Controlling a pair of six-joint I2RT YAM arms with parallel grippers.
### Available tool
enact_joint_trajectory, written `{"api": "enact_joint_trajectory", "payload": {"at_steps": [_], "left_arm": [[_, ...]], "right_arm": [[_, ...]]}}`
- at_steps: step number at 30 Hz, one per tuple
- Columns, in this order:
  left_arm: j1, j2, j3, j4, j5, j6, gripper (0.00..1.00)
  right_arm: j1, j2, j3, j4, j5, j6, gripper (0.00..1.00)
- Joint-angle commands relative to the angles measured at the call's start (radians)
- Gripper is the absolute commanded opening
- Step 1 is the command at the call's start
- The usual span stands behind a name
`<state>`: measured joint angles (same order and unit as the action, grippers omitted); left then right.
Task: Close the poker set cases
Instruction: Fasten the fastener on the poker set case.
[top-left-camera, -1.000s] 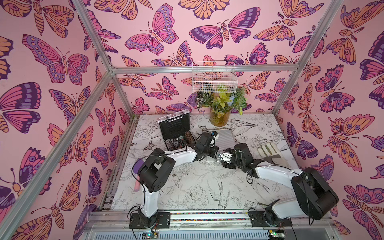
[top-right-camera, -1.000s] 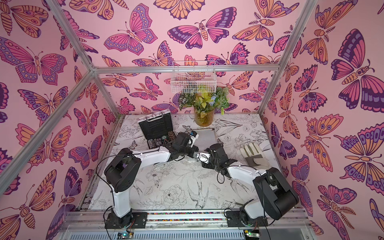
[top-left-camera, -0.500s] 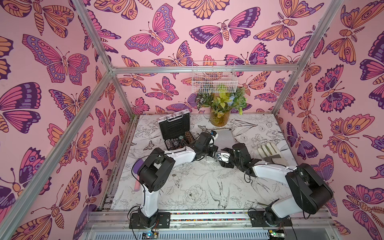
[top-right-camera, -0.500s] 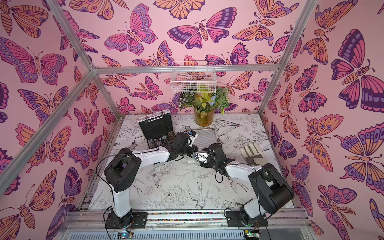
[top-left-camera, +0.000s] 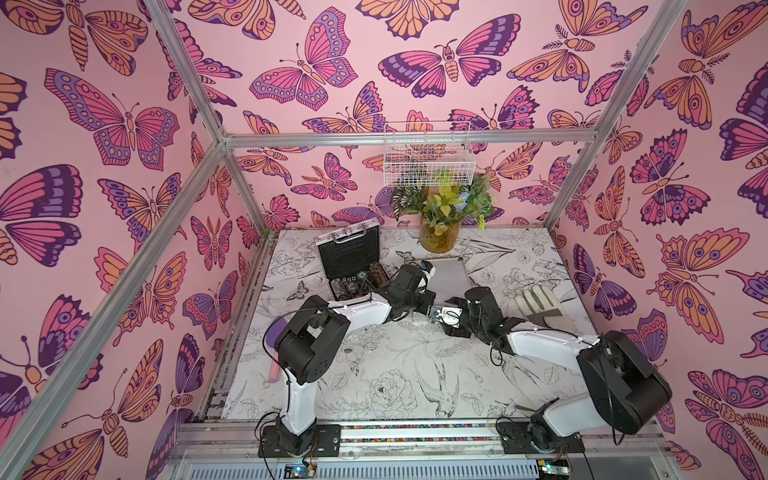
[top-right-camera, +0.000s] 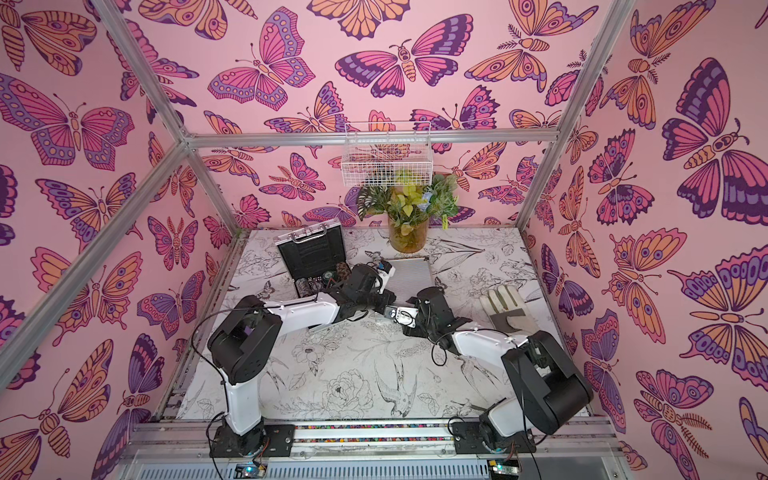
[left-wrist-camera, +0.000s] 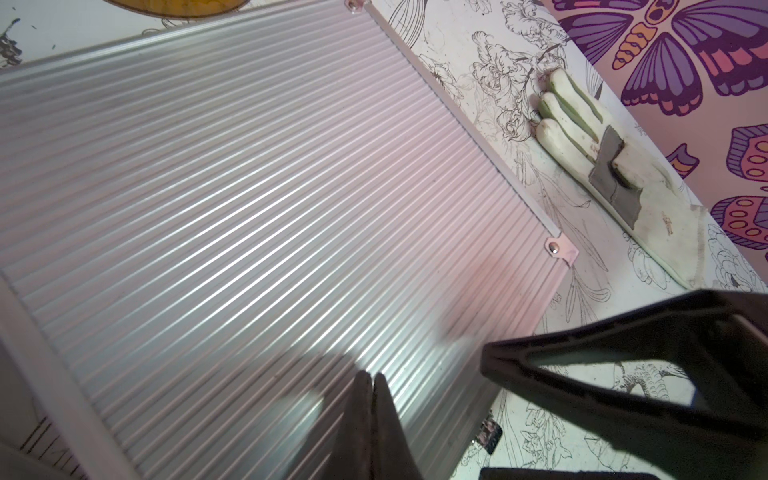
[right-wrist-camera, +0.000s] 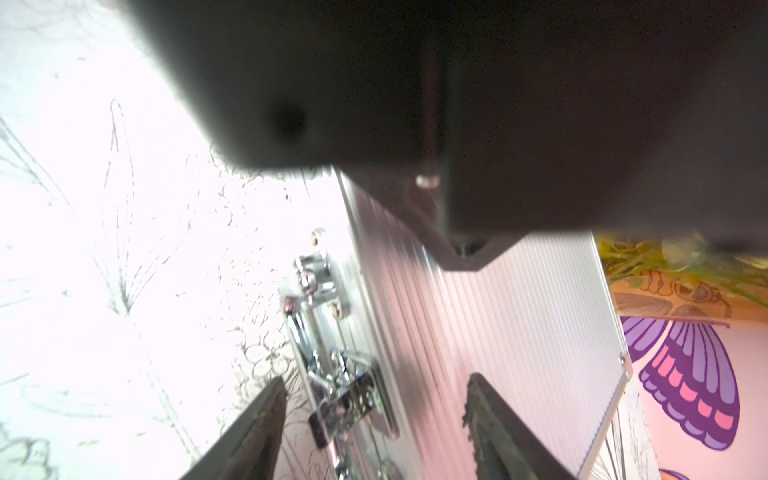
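Two poker set cases show in both top views. One case (top-left-camera: 351, 257) (top-right-camera: 313, 257) stands open at the back left, its black-lined lid upright and chips in its tray. The other case (top-left-camera: 455, 274) (top-right-camera: 409, 276) lies flat mid-table with its ribbed lid (left-wrist-camera: 249, 187) (right-wrist-camera: 519, 332) down. My left gripper (left-wrist-camera: 371, 376) is shut, with its tips on that lid near the front edge. My right gripper (right-wrist-camera: 376, 378) is open at the same edge. Its fingers (right-wrist-camera: 266, 415) stand either side of a chrome latch (right-wrist-camera: 349, 399) without gripping it.
A white work glove (top-left-camera: 540, 303) (left-wrist-camera: 602, 166) lies right of the flat case. A glass vase of plants (top-left-camera: 440, 237) stands at the back, under a white wire basket (top-left-camera: 428, 156) on the wall. Both arms meet at the flat case's front edge.
My right arm has stayed at the flat case's front edge. The left gripper has stayed shut on the lid.
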<state>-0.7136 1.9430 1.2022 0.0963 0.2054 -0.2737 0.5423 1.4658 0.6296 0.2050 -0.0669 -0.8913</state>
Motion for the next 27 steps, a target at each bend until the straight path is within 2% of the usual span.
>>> {"api": "enact_joint_trajectory", "payload": {"at_steps": [1, 10, 17, 27], "left_arm": [[-0.003, 0.099, -0.099, -0.359, -0.034, 0.005, 0.00], [-0.002, 0.099, -0.100, -0.358, -0.034, 0.006, 0.00], [-0.001, 0.097, -0.099, -0.359, -0.031, 0.008, 0.00], [0.000, 0.100, -0.101, -0.357, -0.029, 0.007, 0.00]], "right_arm": [[0.004, -0.015, -0.020, -0.064, 0.067, 0.014, 0.70], [0.012, 0.040, -0.050, 0.103, 0.117, -0.013, 0.70], [0.016, 0.043, -0.054, 0.185, 0.082, 0.004, 0.70], [0.018, 0.063, -0.045, 0.203, 0.095, -0.023, 0.70]]}}
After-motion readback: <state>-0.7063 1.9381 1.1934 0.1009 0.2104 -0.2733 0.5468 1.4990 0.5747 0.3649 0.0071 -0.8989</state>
